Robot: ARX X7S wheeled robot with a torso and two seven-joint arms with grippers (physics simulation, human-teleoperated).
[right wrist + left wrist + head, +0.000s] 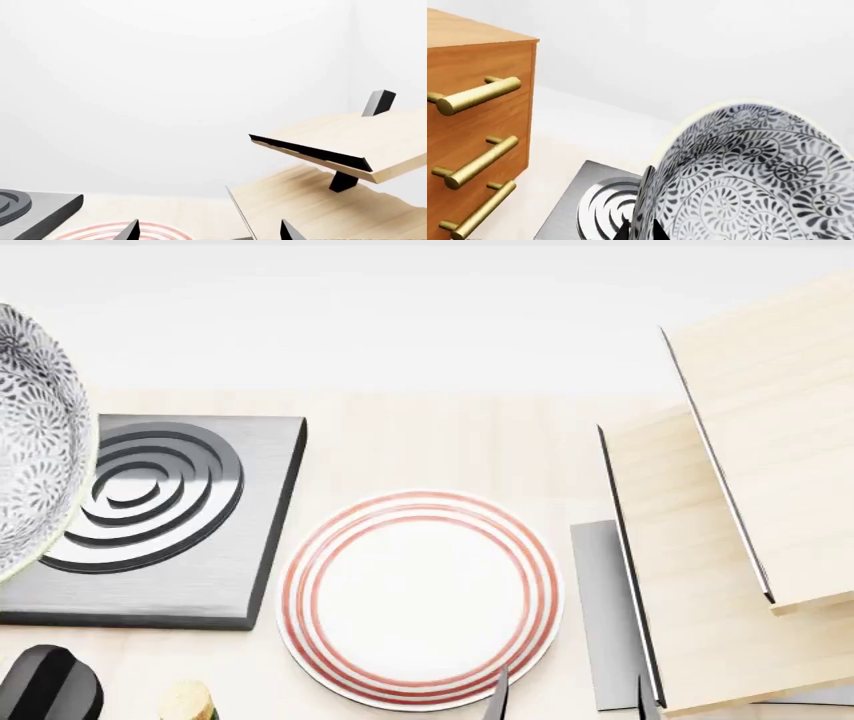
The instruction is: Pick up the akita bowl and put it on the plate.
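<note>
Gripping akita bowl [760, 175] w/ left gripper [640, 231], prob. clamped on rim, tilted above burner [147, 520]. Hovering right gripper [208, 231] spread by plate [420, 598].

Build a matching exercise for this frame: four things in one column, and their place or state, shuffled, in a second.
Column one:
1. grey-black floral ceramic akita bowl
2. round white plate with red rings
3. dark square burner with raised rings
4. pale wooden two-tier shelf

Column two:
A. flat on the counter, nothing on it
B. stands at the head view's right
C. tilted in the air, rim pinched by the left gripper
D. lies beneath the raised dish

Pairs: 1-C, 2-A, 3-D, 4-B
</note>
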